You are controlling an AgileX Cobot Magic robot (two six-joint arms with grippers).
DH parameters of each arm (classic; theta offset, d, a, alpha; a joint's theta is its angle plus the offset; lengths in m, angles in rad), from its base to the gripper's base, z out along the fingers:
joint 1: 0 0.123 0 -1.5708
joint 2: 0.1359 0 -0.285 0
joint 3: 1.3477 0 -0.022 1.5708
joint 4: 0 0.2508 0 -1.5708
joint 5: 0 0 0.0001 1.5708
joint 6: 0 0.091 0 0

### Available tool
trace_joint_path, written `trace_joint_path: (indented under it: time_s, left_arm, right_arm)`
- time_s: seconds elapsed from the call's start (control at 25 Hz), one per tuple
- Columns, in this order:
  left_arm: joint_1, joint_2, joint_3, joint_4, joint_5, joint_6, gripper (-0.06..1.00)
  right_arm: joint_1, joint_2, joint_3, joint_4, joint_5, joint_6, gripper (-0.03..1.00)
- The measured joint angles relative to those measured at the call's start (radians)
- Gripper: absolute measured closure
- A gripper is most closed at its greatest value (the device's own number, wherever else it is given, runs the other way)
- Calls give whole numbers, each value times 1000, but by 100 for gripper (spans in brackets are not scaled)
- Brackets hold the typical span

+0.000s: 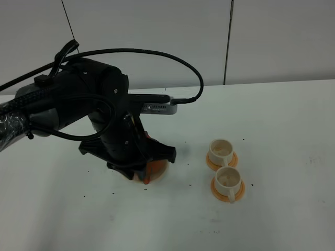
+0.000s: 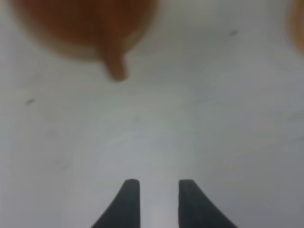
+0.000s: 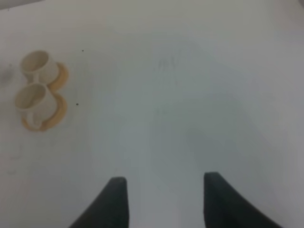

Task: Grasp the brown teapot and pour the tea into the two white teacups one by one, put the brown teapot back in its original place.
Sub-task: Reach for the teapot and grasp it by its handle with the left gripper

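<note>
In the high exterior view, the left arm (image 1: 104, 120) reaches across the white table (image 1: 282, 136) and bends down over the brown teapot (image 1: 151, 170). Only a reddish-orange sliver of the pot shows under the black housing. A pale rounded edge beneath it looks like the cream disc (image 1: 161, 172). From this angle the arm hides its own jaws. To the right, well apart from the pot, stand the farther teacup (image 1: 221, 149) and the nearer teacup (image 1: 228, 179), just beside one another. Each sits on an orange saucer (image 1: 225, 198), and their insides look pale. The right arm does not appear in this view.

The left wrist view is blurred. The left gripper (image 2: 159, 190) points at the teapot, whose stubby handle (image 2: 115, 64) sticks out toward it. The two dark fingers (image 2: 129, 204) stand a narrow gap apart with bare table between them, so they grip nothing and stay well short of the handle. An orange blur at the frame's edge may be a saucer, though I cannot tell for sure.

In the right wrist view, the right gripper (image 3: 164, 190) hangs over bare table with its fingers (image 3: 116, 202) spread wide and empty. Both cups on their saucers sit far off from it, touching or nearly touching each other, with the handle of one toward the camera
</note>
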Motion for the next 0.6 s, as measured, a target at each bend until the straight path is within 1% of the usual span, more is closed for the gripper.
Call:
trace_joint_path:
  time_s: [0.12,0.24,0.4,0.6]
  left_arm:
    - [0,0,0,57,12,-42,68]
    - [0,0,0,84,-7,-63,67]
    - [8,2,0,93,-35,-97,63]
    - [16,3,0,96,-47,-191,55]
  right_arm:
    - [0,0,0,0,0,0,61]
    - [0,0,0,0,0,0,61]
    - [0,0,0,0,0,0,61]
    - [0,0,0,0,0,0,61]
